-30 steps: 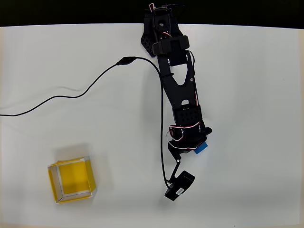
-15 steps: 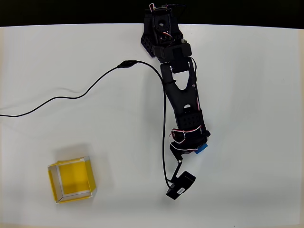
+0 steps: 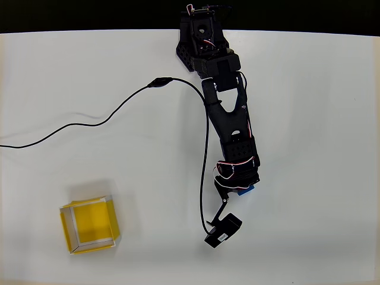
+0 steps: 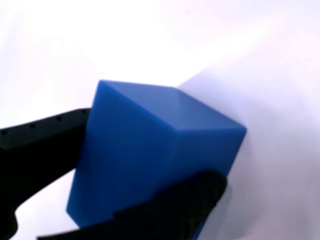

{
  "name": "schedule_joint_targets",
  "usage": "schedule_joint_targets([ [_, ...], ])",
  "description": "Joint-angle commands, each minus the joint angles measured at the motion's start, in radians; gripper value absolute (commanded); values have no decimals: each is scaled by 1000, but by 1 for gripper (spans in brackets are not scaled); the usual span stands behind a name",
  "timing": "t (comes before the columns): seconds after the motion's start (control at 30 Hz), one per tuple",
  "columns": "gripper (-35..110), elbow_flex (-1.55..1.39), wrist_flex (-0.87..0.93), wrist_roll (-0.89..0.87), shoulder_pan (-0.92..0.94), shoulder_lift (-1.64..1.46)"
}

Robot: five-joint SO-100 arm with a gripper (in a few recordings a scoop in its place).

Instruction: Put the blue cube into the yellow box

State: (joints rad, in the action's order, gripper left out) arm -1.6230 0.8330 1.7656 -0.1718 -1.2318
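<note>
Placement: the yellow box [image 3: 89, 224] sits open-topped on the white worktop [image 3: 320, 119], well apart from the arm, so a carry across is evidently intended. Hand [image 4: 125, 200] is closed down to block width, both fingers [image 4: 40, 135] pressed against the blue cube [image 4: 150, 155], which looks gripped.

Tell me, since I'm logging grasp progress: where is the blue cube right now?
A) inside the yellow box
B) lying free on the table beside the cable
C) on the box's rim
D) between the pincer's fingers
D: in the wrist view the cube sits between the two black fingers of the pincer, far from the box seen overhead.
</note>
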Motion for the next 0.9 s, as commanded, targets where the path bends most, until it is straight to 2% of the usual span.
schedule_joint_targets([
  [0.0, 7, -3, -43, 32, 26, -140],
  [0.23, 8, -31, -137, 75, 161, -296],
  [0.5, 9, -64, -225, 100, 396, -476],
  [0.87, 9, -57, -460, 117, 689, -468],
])
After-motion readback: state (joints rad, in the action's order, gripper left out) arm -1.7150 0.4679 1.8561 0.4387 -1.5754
